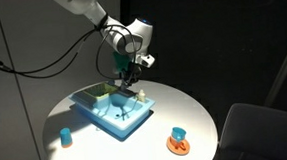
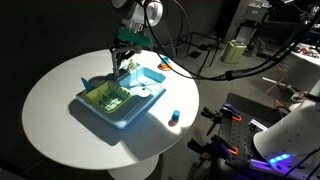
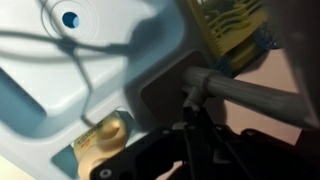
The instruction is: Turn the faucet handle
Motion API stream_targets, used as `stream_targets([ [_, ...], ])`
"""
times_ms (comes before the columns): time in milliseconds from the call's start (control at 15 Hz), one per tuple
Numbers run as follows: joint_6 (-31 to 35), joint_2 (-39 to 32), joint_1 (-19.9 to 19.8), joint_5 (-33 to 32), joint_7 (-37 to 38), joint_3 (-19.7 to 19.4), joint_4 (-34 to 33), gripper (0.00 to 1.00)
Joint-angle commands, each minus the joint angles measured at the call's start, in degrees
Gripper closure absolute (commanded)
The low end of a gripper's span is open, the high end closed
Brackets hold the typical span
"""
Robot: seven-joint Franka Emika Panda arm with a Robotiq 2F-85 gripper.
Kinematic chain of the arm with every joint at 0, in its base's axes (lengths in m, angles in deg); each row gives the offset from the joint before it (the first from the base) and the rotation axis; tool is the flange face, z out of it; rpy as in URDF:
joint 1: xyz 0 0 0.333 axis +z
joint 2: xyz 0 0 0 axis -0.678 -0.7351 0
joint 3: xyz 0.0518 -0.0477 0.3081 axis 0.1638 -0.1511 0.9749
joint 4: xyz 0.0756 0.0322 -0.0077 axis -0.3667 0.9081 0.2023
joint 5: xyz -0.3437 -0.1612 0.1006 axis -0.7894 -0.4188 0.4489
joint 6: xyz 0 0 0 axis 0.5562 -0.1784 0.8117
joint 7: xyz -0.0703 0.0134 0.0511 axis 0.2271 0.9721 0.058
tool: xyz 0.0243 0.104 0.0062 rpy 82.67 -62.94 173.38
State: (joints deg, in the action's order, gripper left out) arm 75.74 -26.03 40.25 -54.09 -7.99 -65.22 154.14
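**Faucet handle** (image 3: 192,93): small stub on the grey faucet (image 3: 245,92), at the rim of the light-blue basin (image 3: 40,95), mid-bench (image 1: 186,112). End effector (image 1: 134,82) hangs directly over it. In wrist view its dark fingers (image 3: 190,132) reach the stub; contact unclear. It is clenched. Yellow-white bottle-like piece (image 3: 100,142) sits nr the fingers.
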Motion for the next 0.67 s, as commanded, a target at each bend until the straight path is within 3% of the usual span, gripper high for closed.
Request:
stream_targets([
  [0,5.5,0.7,0.3,-0.1,-1.9,0.7,4.8,0.98],
  [267,7.2,1.5,0.1,0.2,-2.3,1.2,6.6,0.98],
  [333,6.9,1.6,0.0,0.1,-2.3,1.2,6.6,0.68],
  [400,6.8,1.7,0.0,0.0,-2.5,1.3,6.7,0.67],
  [600,5.7,1.7,-0.3,-0.2,-3.2,1.4,6.7,0.45],
])
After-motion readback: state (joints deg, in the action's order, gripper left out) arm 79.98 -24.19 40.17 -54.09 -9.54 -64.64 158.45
